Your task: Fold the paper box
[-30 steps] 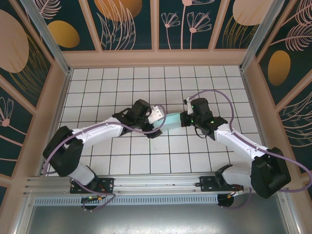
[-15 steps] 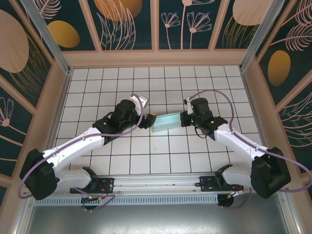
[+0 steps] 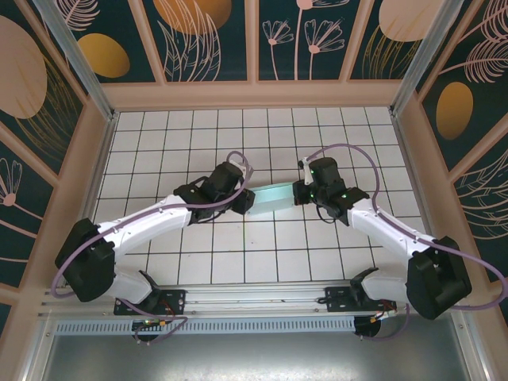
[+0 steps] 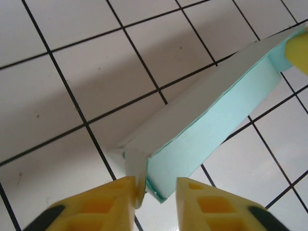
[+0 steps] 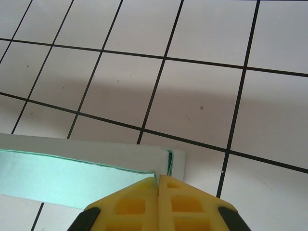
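The paper box (image 3: pixel 274 197) is a long, slim pale mint box held up above the tiles at mid-table. My right gripper (image 3: pixel 299 193) holds its right end. In the right wrist view the gripper (image 5: pixel 159 179) is shut, with a thin edge of the box (image 5: pixel 57 178) pinched between the yellow fingers. My left gripper (image 3: pixel 246 202) is at the box's left end. In the left wrist view the gripper (image 4: pixel 155 185) straddles that end of the box (image 4: pixel 211 115): the left finger (image 4: pixel 115 197) touches a white end flap (image 4: pixel 135 166), and a small gap separates the right finger (image 4: pixel 202 197) from the mint side.
White tiles with black grout (image 3: pixel 175 151) stretch all round the box. Wooden-framed walls (image 3: pixel 254 94) close the back and both sides. An aluminium rail (image 3: pixel 238 298) carrying the arm bases runs along the near edge.
My left arm drew back from the box, then returned to its left end with the jaws much narrower. The right gripper kept its hold; the box hardly moved.
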Available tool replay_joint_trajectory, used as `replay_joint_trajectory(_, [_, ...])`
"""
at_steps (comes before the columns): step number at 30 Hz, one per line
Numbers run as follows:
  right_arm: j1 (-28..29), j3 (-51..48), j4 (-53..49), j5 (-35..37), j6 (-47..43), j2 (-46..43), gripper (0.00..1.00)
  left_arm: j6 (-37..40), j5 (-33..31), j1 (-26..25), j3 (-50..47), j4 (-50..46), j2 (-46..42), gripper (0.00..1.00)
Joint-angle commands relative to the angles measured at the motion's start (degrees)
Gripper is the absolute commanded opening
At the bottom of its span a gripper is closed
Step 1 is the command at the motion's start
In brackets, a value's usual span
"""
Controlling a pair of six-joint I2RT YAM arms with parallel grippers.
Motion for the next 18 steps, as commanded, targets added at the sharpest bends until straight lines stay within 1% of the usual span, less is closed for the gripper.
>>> replay_joint_trajectory(1, [0.5, 1.9, -1.3, -0.2, -0.7, 0.7, 0.00, -4.4, -1.1, 0.0, 2.6, -2.2, 0.7, 0.21])
replay_joint_trajectory(5, [0.5, 1.8, -0.9, -0.5, -0.8, 0.8, 0.00, -6.7, -0.7, 0.0, 3.1, -1.5, 1.9, 0.16])
replay_joint_trajectory(7, [0.5, 2.0, -0.9, -0.6, -0.8, 0.9, 0.00, -6.7, -0.6, 0.0, 3.5, -2.0, 2.8, 0.16])
replay_joint_trajectory(10, [0.5, 1.9, -1.0, -0.3, -1.0, 0.8, 0.00, -6.6, -2.3, 0.0, 4.2, -3.4, 3.6, 0.14])
replay_joint_trajectory(12, [0.5, 1.7, -1.0, -0.3, -1.0, 0.7, 0.00, -6.7, -3.3, 0.0, 4.4, -3.9, 4.0, 0.12])
replay_joint_trajectory(14, [0.5, 1.5, -0.8, -0.3, -0.8, 0.7, 0.00, -7.1, -3.6, 0.0, 4.6, -3.9, 4.7, 0.07])
replay_joint_trajectory(18, [0.5, 1.5, -0.8, -0.3, -1.0, 0.6, 0.00, -8.5, -2.9, 0.0, 5.4, -3.9, 5.5, 0.07])
